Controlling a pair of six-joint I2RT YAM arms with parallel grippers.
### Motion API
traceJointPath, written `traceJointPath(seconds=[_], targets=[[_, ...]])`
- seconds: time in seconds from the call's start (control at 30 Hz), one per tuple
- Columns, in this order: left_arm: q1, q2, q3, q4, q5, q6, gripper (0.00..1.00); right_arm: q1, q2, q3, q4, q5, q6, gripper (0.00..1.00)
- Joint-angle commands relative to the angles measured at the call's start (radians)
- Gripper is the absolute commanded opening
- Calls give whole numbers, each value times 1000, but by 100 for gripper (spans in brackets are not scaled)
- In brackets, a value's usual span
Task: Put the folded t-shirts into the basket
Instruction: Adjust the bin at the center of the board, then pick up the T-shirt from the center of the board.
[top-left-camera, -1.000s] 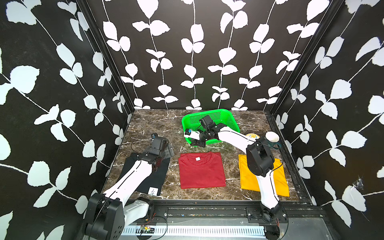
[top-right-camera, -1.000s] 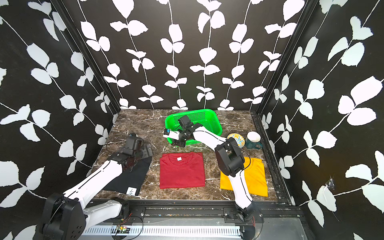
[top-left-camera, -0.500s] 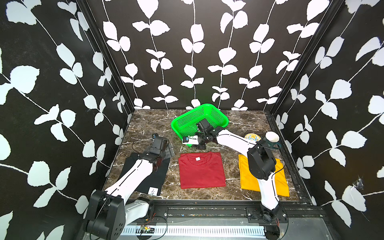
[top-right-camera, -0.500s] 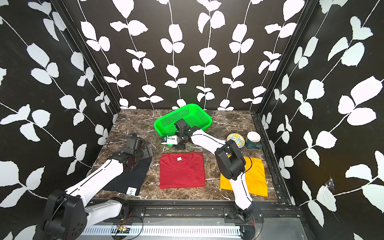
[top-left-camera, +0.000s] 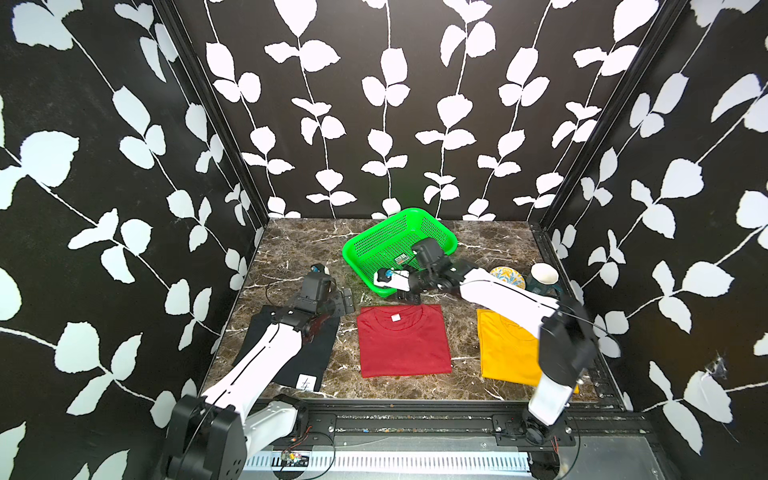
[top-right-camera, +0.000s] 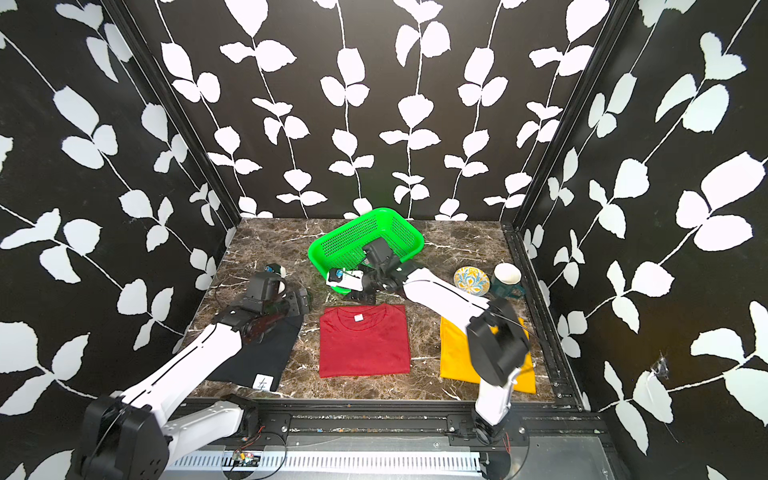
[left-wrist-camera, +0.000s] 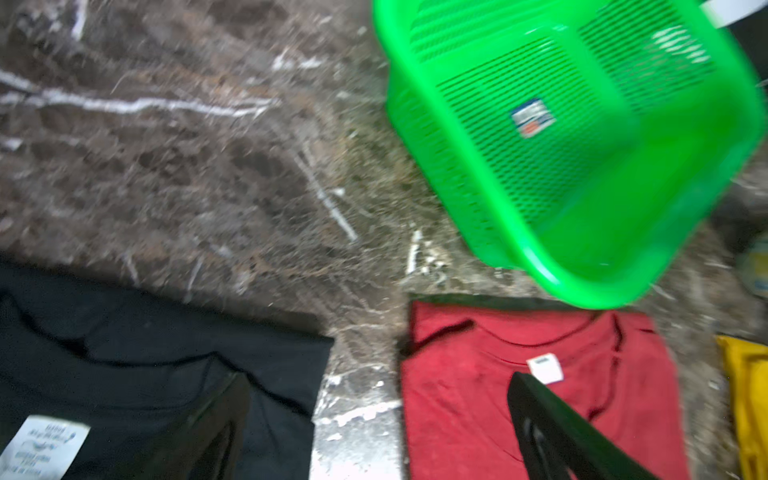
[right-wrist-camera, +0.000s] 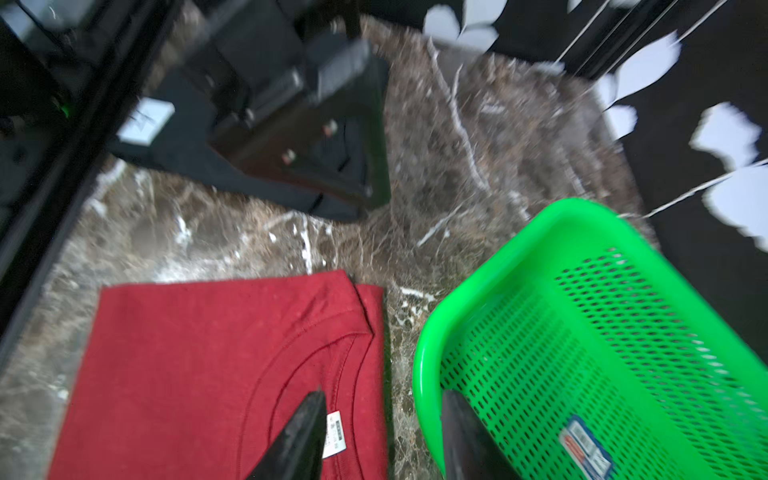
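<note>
One basket (top-left-camera: 382, 243) of bright green moulded plastic, shallow and rectangular with rounded corners, perforated walls and floor and a small label sticker inside, sits skewed at the rear centre of the brown, white-veined marble-pattern tabletop (top-left-camera: 299, 245), its near corner just behind the collar of the red t-shirt (top-left-camera: 403, 340). Three folded t-shirts of matte knit fabric lie as flat rectangles in a row along the front, all outside the basket: the black t-shirt (top-left-camera: 320, 357) with a white tag, the red t-shirt, and the yellow-orange t-shirt (top-left-camera: 505, 353). Of two end effectors, the left end effector (top-left-camera: 348, 300) is near the black t-shirt's far edge with jaws wide apart, and the right end effector (right-wrist-camera: 382, 392) has its jaws apart astride the basket's near rim, not clamped on it.
</note>
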Motion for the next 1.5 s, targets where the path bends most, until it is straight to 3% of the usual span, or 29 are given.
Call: traceJointPath(seconds=[0.0, 0.07, 0.13, 0.17, 0.33, 0.5, 0.77, 0.9, 1.1, 1.27, 1.37, 1.47], targets=[[-36, -51, -19, 41, 62, 75, 99, 18, -109, -122, 177, 22, 261, 48], [-101, -80, -12, 41, 16, 124, 99, 29, -197, -229, 267, 200, 450, 49], [-143, -94, -9, 33, -52, 142, 99, 33, -247, -339, 353, 471, 813, 49], [-146, -95, -18, 44, -61, 136, 99, 33, -266, -370, 322, 545, 993, 49], [-147, -73, -53, 99, -100, 119, 99, 103, -249, -454, 208, 427, 1286, 46], [-147, -38, -63, 113, -108, 133, 99, 230, -142, -455, 146, 295, 1382, 47], [-148, -12, -93, 167, -88, 173, 99, 325, -114, -563, -12, 316, 1441, 47], [-199, 11, -146, 311, -47, 244, 99, 319, -227, -709, -84, 403, 1484, 48], [-277, 93, -104, 284, -85, 261, 99, 233, -435, -799, -400, 592, 1514, 51], [-337, 114, -126, 303, -30, 232, 98, 166, -649, -745, -476, 635, 1488, 54], [-358, 133, -136, 297, 29, 190, 98, 135, -708, -657, -544, 746, 1480, 60], [-374, 166, -121, 239, 145, 141, 98, 99, -720, -585, -536, 776, 1478, 63]])
